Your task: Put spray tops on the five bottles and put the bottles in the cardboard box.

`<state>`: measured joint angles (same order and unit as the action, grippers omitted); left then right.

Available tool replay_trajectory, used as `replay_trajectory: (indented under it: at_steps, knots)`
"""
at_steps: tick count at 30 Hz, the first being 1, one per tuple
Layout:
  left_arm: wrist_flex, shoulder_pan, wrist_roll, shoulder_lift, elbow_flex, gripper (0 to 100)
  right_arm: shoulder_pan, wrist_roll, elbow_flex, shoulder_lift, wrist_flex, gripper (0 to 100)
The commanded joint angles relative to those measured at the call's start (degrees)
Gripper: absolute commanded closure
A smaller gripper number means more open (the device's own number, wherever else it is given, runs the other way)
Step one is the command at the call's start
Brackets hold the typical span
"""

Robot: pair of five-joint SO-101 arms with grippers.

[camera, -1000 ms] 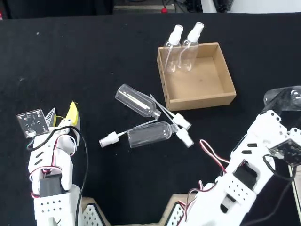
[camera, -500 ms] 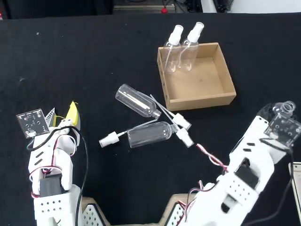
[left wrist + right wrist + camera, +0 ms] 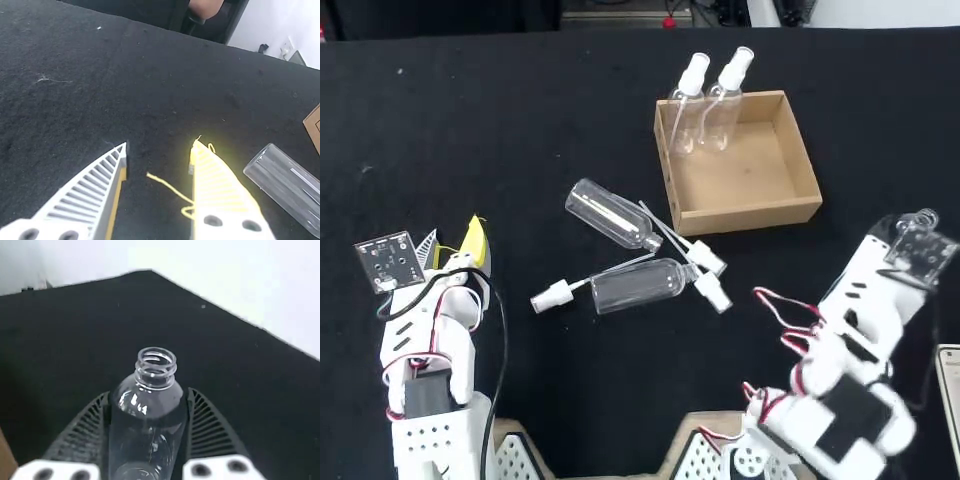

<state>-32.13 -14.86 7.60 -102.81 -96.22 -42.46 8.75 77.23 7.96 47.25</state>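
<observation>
High view: two bottles (image 3: pixel 685 125) with spray tops fitted stand in the cardboard box (image 3: pixel 750 213), leaning on its far wall. Two more bottles (image 3: pixel 613 214) lie on the desk (image 3: pixel 470 120) just beside the box, apparently uncapped, with three loose spray tops (image 3: pixel 706 259) among them. The fifth bottle (image 3: pixel 150 405), neck bare, is clamped between the right fingers (image 3: pixel 210 425). Left fingers (image 3: pixel 220 185) are spread and empty, low over the desk. Estimate: two of five done. Desk is black cloth with lint; a pale wall stands behind.
</observation>
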Motion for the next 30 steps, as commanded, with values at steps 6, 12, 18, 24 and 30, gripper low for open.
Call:
replay_trajectory:
  at_steps: [6, 12, 18, 24, 30]
  knots:
    - [0.97, 1.89, -0.44, 0.26, -1.19, 79, -2.81, 0.44, 5.58, -6.64, 16.53, 85.6]
    - [-1.41, 6.9, -6.95, 0.0, -1.19, 80, -2.64, 0.0, 7.6, -3.38, 16.44, 75.1]
    - [-1.41, 7.69, -7.65, 0.18, -1.19, 80, -2.64, 0.0, 8.4, -0.75, 16.35, 74.7]
    - [-1.41, 7.69, -7.65, 0.18, -1.19, 80, -1.58, 0.0, 8.84, 0.57, 14.24, 72.6]
    - [-1.49, 7.87, -7.65, 0.18, -1.19, 80, -1.14, -1.05, -0.57, 1.8, -4.66, 64.2]
